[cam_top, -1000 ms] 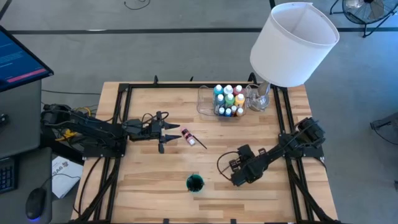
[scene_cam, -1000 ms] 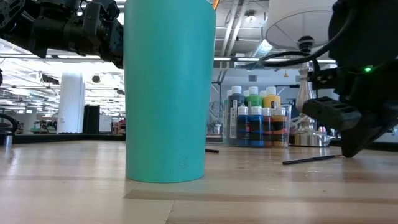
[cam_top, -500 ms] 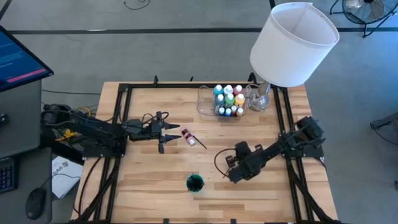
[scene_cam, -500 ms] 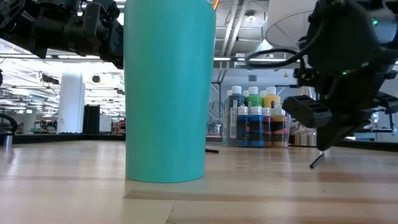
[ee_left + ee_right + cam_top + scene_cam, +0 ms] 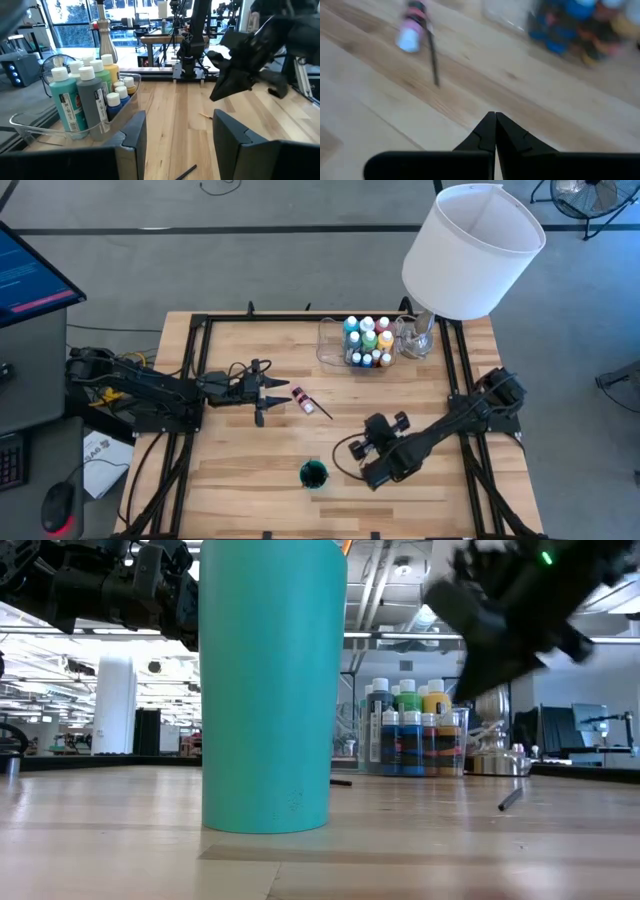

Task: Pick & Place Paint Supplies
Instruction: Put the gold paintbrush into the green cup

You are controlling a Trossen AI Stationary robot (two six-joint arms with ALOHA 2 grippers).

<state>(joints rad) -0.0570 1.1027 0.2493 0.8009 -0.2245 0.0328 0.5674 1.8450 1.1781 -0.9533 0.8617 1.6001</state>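
The paint supplies are split between two places. Most of the bottles (image 5: 368,340) stand packed upright in the clear tray (image 5: 330,345) at the far side of the table, by the lamp (image 5: 470,250). One pink bottle (image 5: 300,396) lies on its side out on the bare wood, with a thin dark brush (image 5: 317,405) lying just beside it; whether the two touch cannot be told.

The bottle looks small, light and rigid, with smooth rounded plastic that would probably roll or slip if nudged; across the middle of its body seems the safest place to hold it. The brush is thin and lies flat on the wood, so it would likely need a fine pinch at mid-handle.

The left gripper (image 5: 268,392) sits close to the bottle, its fingers (image 5: 235,137) parted with nothing between them. The right gripper (image 5: 358,450) hangs above the table near the teal cup (image 5: 314,474), its fingers pressed together and empty.
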